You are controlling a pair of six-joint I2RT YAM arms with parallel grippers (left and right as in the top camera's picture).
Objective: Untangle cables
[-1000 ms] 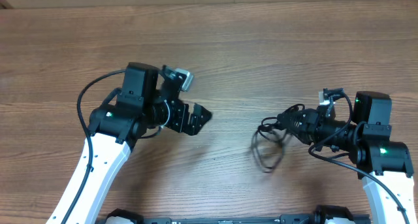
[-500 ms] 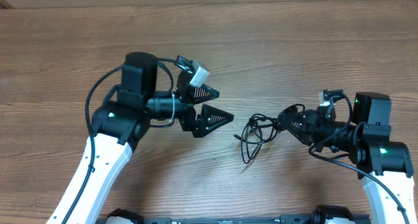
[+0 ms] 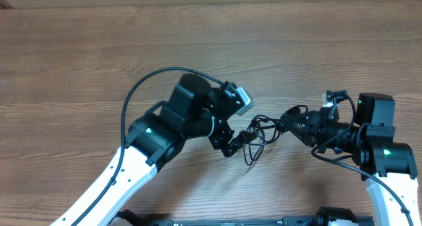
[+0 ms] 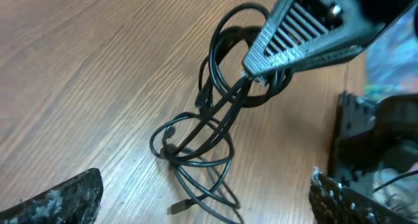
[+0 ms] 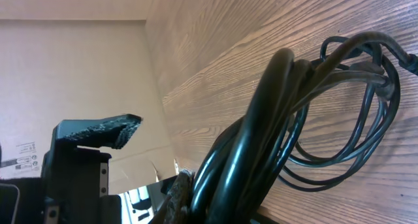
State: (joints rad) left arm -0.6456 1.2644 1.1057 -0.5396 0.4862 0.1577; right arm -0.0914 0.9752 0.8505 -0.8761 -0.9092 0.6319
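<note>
The cables are thin black cords in a knotted bundle hanging above the wooden table, right of centre. My right gripper is shut on the bundle's right end, holding that end up. Close up, the thick-looking cords run past one of its fingers. My left gripper hovers over the bundle's left side, open. From the left wrist, the loops and a metal-tipped plug lie between its wide-apart fingertips, touching neither. The right gripper's finger pinches the cords at the top.
The wooden table stretches around both arms. The left arm's own thick black wire arcs above its white link. The right arm's body sits at the right edge. A beige wall shows beyond the table.
My left arm has swung right and tipped down over the cables, still open. The right gripper held still.
</note>
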